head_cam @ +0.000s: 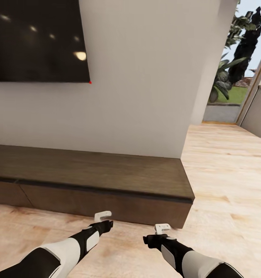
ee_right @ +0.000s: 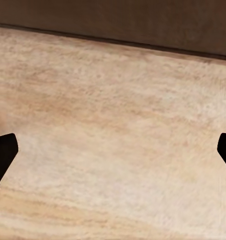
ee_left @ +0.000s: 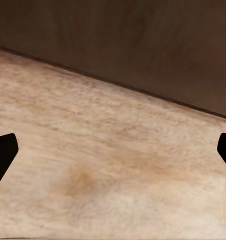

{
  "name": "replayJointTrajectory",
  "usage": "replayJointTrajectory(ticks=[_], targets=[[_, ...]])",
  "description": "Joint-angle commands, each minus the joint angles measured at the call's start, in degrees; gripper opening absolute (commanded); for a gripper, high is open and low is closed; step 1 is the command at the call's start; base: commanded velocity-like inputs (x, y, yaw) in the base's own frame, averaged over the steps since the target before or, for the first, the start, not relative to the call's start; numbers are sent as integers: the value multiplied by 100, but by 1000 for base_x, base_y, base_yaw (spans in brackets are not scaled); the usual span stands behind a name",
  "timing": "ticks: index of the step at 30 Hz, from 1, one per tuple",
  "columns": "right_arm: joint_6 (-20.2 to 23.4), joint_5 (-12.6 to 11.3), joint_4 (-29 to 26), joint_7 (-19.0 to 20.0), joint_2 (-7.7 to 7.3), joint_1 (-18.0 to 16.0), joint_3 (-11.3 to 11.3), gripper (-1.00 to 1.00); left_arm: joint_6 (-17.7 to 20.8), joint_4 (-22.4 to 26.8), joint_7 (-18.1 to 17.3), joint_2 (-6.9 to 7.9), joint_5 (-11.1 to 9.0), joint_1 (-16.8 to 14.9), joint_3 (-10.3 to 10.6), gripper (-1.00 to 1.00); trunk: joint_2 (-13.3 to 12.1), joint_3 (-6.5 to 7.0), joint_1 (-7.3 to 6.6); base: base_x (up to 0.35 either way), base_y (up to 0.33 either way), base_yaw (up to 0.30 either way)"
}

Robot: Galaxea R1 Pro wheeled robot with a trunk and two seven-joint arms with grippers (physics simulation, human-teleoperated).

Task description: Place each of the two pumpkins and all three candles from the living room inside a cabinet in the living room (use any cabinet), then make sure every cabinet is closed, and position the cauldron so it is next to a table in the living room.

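We start at the jaws. In both wrist views the dark fingertips sit at the far edges of the picture, so each pair stands wide apart with nothing between them but bare floor. The left gripper [head_cam: 103,217] hangs low over the pale wooden floor [head_cam: 223,181], just in front of the cabinet [head_cam: 88,173], and its wrist camera looks down at the boards with the cabinet's dark front running slantwise across the far side. The right gripper [head_cam: 162,228] hangs beside it, a little nearer to us and near the cabinet's right-hand corner (its wrist view shows the same dark front as a narrow band beyond the boards). Neither pair has hold of anything.

Outward from there, the cabinet is a long, low, dark-brown unit set against a white wall [head_cam: 146,77]. Its drawer fronts lie flush, so we judge them closed as far as the head view shows. On the wall above hangs a dark television screen [head_cam: 38,38] with ceiling lights mirrored in it. Off to the right the floor runs on toward an opening, where leafy plants [head_cam: 231,73] and a strip of grass stand outdoors.
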State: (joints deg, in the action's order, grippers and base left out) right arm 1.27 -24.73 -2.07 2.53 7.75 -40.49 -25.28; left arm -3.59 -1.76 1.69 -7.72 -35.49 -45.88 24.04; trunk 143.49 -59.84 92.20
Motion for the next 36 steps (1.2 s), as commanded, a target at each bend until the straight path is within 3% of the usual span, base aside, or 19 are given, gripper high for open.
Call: replayJointTrajectory(ticks=[1, 20, 27, 36], targets=[[13, -58, -3, 11, -2, -2, -42, 100, -23, -23, 7, -8, -140, -6, 48, 100, 0, 11, -4, 0, 0, 194], [39, -50, -4, -7, 1, -2, -49, 100, -25, -17, 8, -10, -222, -9, 48, 100, -25, 294, -53, 0, 0, 186], [55, -50, -4, -22, 6, -2, -55, 100, -27, -24, 7, -10, -222, -7, 48, 100, -306, 366, -206, 0, 0, 178], [57, -49, -4, -25, 7, -2, -56, 100, -28, -26, 6, -10, -222, -6, 48, 100, -306, 296, -206, 0, 0, 175]])
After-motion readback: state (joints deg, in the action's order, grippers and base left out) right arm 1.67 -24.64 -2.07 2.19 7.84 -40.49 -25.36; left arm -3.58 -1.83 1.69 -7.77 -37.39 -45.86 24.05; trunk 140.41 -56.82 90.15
